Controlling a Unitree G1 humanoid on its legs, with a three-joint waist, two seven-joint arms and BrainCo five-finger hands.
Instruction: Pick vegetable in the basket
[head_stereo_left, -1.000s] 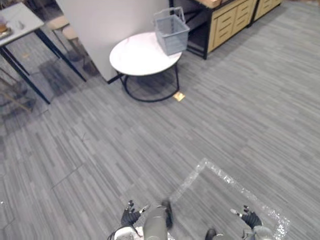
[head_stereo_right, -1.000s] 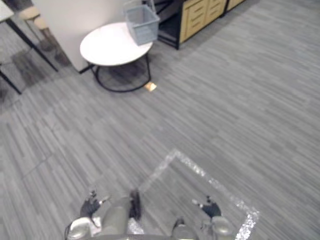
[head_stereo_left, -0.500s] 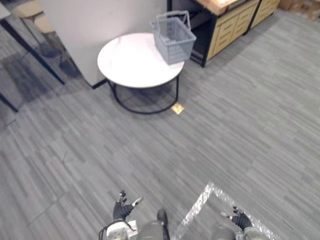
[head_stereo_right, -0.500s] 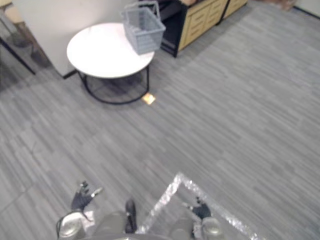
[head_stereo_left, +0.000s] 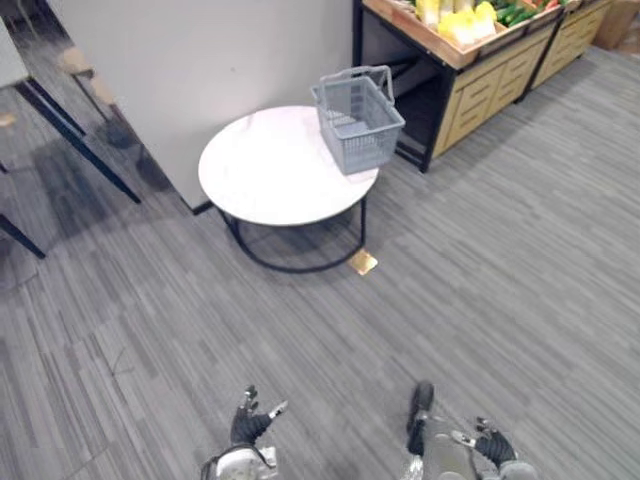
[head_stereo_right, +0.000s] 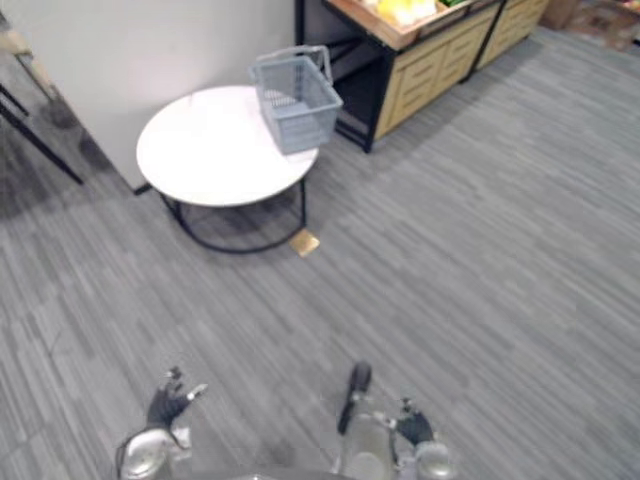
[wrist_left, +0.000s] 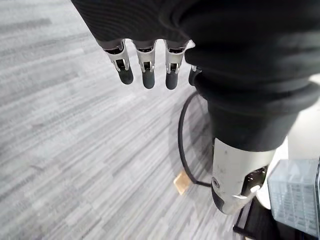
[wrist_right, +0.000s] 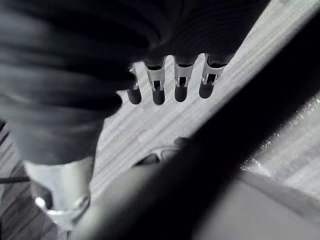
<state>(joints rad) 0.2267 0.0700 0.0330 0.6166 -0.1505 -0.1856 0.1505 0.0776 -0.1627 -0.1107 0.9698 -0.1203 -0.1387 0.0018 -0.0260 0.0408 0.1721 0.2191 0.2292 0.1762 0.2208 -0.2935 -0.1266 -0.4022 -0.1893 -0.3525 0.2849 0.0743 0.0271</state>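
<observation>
My left hand (head_stereo_left: 246, 426) and right hand (head_stereo_left: 492, 447) hang slack, fingers straight. The basket (head_stereo_left: 360, 125) sits at the table's (head_stereo_left: 262, 170) right edge (vegetables (head_stereo_left: 462, 20) on the stand (head_stereo_left: 490, 78) just beyond).

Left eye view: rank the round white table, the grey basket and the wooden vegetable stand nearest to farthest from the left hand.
1. Round white table, ahead of the left hand.
2. Grey basket, on the table's right edge.
3. Wooden vegetable stand, far right.
</observation>
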